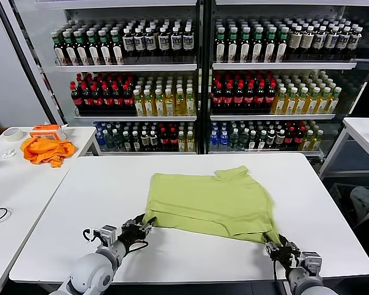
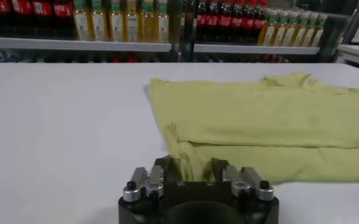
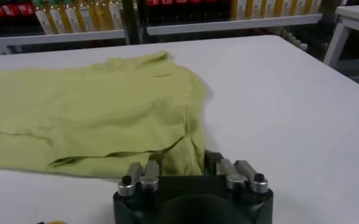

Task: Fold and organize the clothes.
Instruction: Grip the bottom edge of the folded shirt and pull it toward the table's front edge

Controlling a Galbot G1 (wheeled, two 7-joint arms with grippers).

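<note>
With the left gripper and right gripper each closing on a near T-shirt corner, uneven lifting may skew the fold.

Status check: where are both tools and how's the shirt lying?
Left tool closing on T-shirt's near left corner. Right tool closing on near right corner. Shirt partly folded, flat on table. Nothing in the way.

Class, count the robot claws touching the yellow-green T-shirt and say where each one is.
2. The left claw is at the T-shirt's near-left corner; the right claw is at its near-right corner.
</note>
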